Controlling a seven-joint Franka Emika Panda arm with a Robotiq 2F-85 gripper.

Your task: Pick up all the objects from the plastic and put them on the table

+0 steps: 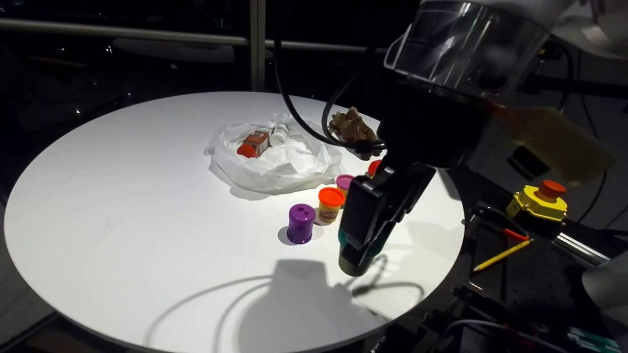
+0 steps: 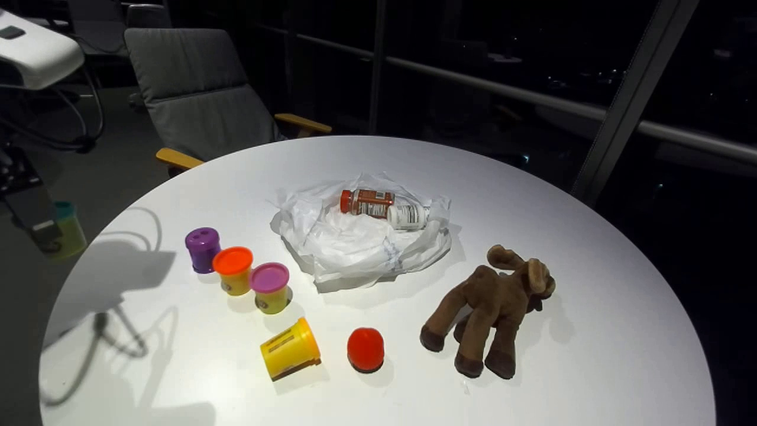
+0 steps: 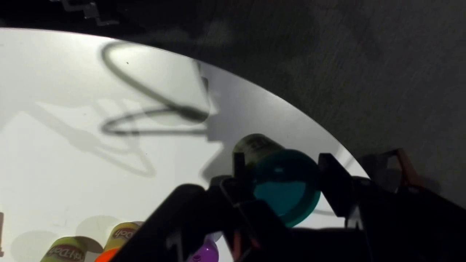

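In an exterior view: smooth, round table [image 2: 621, 307] bearing crumpled, translucent plastic bag [image 2: 355, 241]; at the bag's nine o'clock, purple tub [image 2: 203, 251], glossy; at four, plush toy [image 2: 494, 296], brown. Gripper [image 3: 282, 166]: clamped around cylindrical teal-lidded tub [image 3: 285, 196].

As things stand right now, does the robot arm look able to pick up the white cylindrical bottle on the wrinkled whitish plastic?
Probably not yet: the tool appears closed on a teal-lidded yellowish cylindrical tub. The white bottle itself lies mostly uncovered, so emptying the tool first should help.
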